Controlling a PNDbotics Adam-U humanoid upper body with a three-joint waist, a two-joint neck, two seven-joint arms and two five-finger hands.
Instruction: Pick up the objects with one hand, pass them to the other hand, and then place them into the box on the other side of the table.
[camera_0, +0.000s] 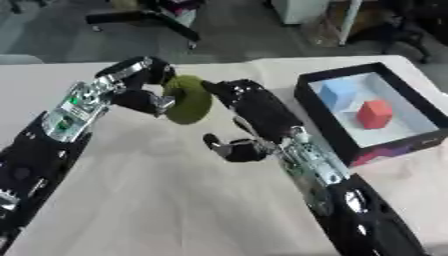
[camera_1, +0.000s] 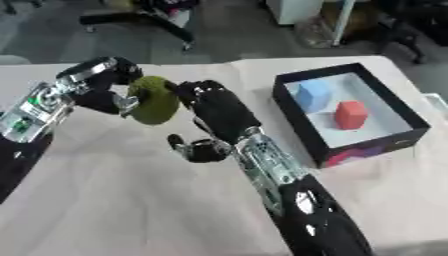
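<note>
Left hand (camera_0: 140, 85) curled round green object (camera_0: 186, 99), right hand (camera_0: 254, 107) touching it, fingers extended

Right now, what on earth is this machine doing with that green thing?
The robot is holding a green object up between its two hands above the table. The left hand has fingers curled on it, and the right hand meets it from the other side, mid hand-over. On the right sits a black box already holding a blue block and a red block.
</note>
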